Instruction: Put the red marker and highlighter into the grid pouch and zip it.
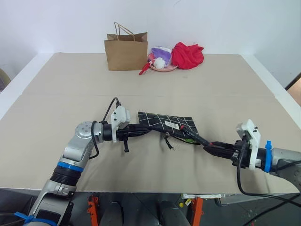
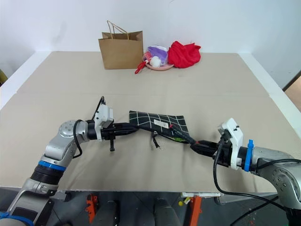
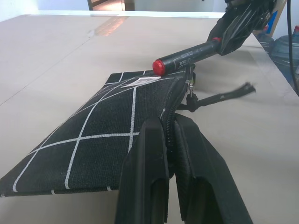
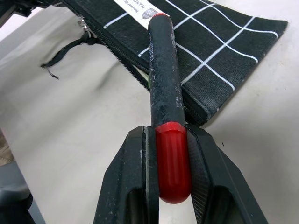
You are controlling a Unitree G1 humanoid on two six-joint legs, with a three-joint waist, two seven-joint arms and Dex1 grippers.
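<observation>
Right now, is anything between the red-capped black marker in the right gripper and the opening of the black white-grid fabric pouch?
Nothing visible blocks it. The right gripper holds the red-capped black marker with its tip over the black white-grid fabric pouch; the left gripper pinches the zipper edge.

Highlighter (image 1: 190, 139) mostly hidden inside grid pouch (image 1: 164, 122); label print unreadable.

Lab test room, bare white walls, paper-covered table (image 1: 56, 94), staged props
</observation>
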